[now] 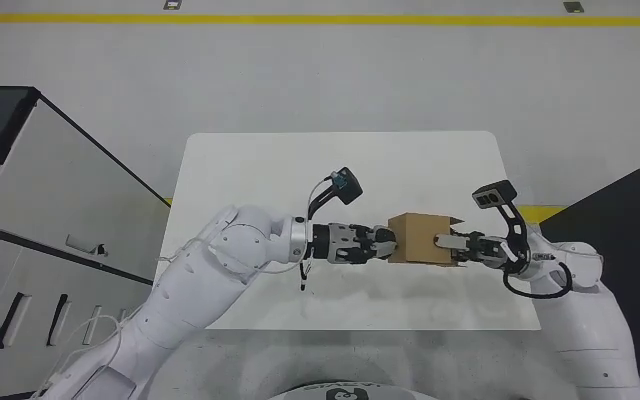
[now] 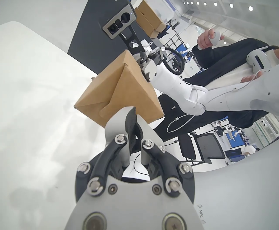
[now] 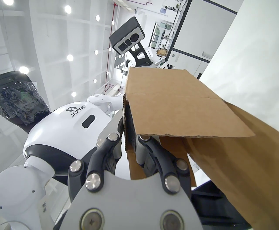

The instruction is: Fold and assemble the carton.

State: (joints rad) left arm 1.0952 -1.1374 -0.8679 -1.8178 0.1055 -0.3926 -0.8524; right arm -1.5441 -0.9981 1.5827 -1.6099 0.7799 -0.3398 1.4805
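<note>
The carton (image 1: pixel 420 238) is plain brown corrugated cardboard, matt and slightly fibrous, and its cut edges show the rough fluting. The counter (image 1: pixel 340 170) is white and smooth with a faint sheen. On the left gripper (image 2: pixel 133 115) and right gripper (image 3: pixel 130 135), the jaws are brushed grey metal with black rubbery pads (image 2: pixel 130 128), matt black plastic links (image 2: pixel 102 161) and shiny steel screws (image 2: pixel 120 139).

You work over a grey floor (image 1: pixel 300 80) crossed by a yellow line (image 1: pixel 320 18), a white table (image 1: pixel 400 170), a grey cabinet (image 1: pixel 70 190) beside it, round ceiling lights (image 3: pixel 68 9) overhead
</note>
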